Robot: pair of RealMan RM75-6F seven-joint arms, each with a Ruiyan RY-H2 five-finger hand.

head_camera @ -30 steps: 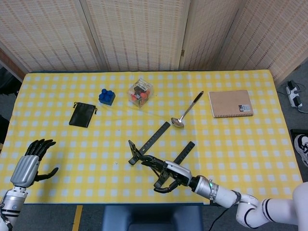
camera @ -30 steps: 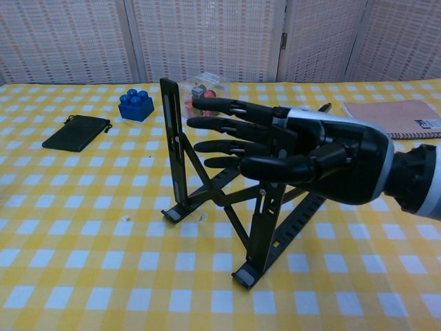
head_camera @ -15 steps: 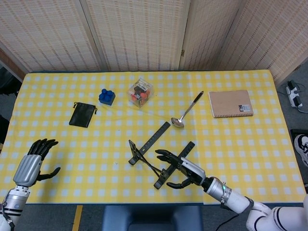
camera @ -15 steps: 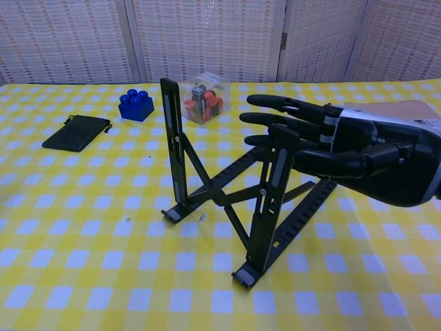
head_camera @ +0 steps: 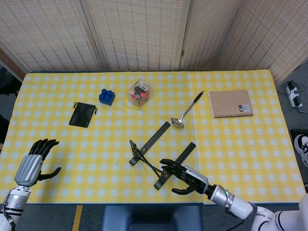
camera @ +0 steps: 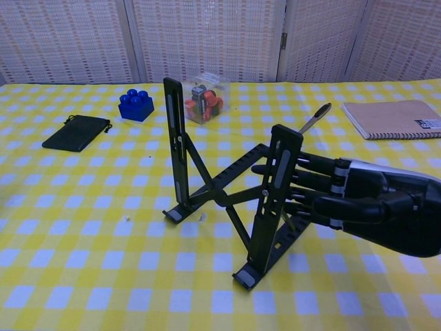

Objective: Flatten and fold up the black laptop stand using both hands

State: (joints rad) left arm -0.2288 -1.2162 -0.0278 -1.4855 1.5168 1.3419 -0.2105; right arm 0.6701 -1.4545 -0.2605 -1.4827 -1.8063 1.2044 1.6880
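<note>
Your right hand (camera: 372, 210) sits at the near right of the table (head_camera: 250, 144), fingers (camera: 303, 181) extended and spread, reaching leftward to the near upright of the laptop stand (camera: 234, 193). The fingertips lie right against or behind that upright; you cannot tell whether they touch it. Nothing is held in this hand.

Your left hand (head_camera: 32, 161) hovers at the near left edge, well apart from the stand, fingers apart and lightly curled, holding nothing.

The stand is near the table's middle, toward the near edge. It is not flattened: two slotted base rails lie on the cloth, two uprights rise, crossed struts between them.

Farther back: a spoon (head_camera: 186, 111) just beyond the stand, a black pouch (head_camera: 82, 114) at left, a notebook (head_camera: 230, 103) at right. Farthest: a blue block (head_camera: 107, 96) and a clear box of coloured pieces (head_camera: 140, 92).
</note>
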